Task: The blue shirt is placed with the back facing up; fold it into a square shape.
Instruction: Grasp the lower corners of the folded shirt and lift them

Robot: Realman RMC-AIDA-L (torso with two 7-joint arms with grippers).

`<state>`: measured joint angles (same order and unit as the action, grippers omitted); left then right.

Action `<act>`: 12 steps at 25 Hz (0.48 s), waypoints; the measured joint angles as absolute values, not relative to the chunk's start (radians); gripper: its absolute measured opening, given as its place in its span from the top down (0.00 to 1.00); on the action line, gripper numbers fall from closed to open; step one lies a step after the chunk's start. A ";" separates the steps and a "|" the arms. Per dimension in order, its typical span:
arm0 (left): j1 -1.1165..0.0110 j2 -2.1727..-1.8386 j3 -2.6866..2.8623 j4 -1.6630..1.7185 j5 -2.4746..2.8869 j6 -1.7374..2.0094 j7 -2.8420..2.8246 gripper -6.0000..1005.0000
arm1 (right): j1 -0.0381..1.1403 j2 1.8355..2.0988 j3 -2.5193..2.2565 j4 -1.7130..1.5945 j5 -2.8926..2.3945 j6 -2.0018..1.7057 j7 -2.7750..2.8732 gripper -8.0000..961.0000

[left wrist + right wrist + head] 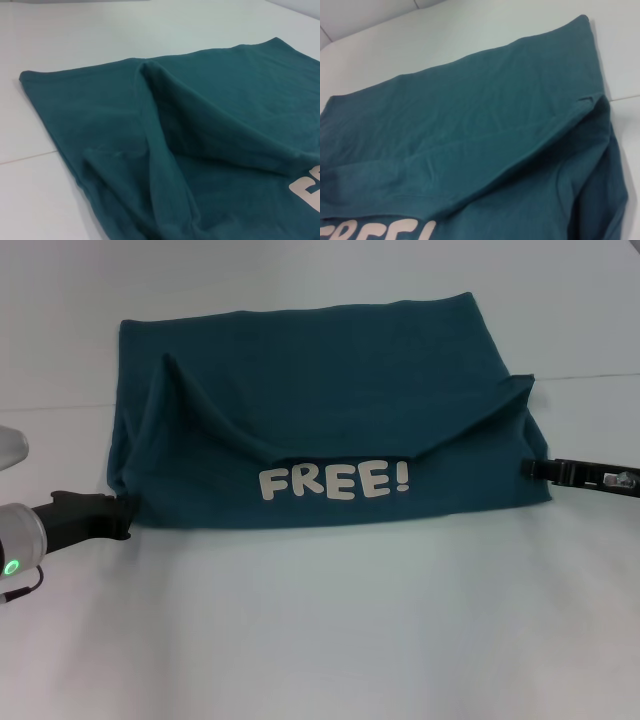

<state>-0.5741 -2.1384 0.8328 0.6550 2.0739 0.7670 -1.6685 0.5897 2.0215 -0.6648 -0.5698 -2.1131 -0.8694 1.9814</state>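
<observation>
The blue shirt [330, 410] lies on the white table, folded into a wide rectangle. A loose fold sags across its middle. White letters "FREE!" [333, 481] show on the near flap. It fills the left wrist view [210, 130] and the right wrist view [470, 135]. My left gripper [122, 512] is at the shirt's near left corner, touching its edge. My right gripper [528, 470] is at the shirt's right edge, near the near right corner. Small raised points of cloth stand at the far left [167, 359] and the right [529, 379] of the fold.
The white table [320, 640] stretches in front of the shirt and around it. A faint seam line [600, 376] runs across the table behind the right arm. A white part of the robot [10, 447] shows at the left edge.
</observation>
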 joint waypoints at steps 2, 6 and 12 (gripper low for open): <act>-0.575 -2.138 0.833 0.655 2.075 0.767 -1.668 0.98 | 0.590 2.021 -0.668 -0.569 -2.113 -0.859 1.981 0.63; -0.576 -2.138 0.833 0.655 2.087 0.767 -1.669 0.98 | 0.590 2.021 -0.670 -0.565 -2.114 -0.849 1.982 0.51; -0.577 -2.138 0.833 0.655 2.089 0.767 -1.669 0.98 | 0.610 2.021 -0.696 -0.525 -2.114 -0.818 1.982 0.52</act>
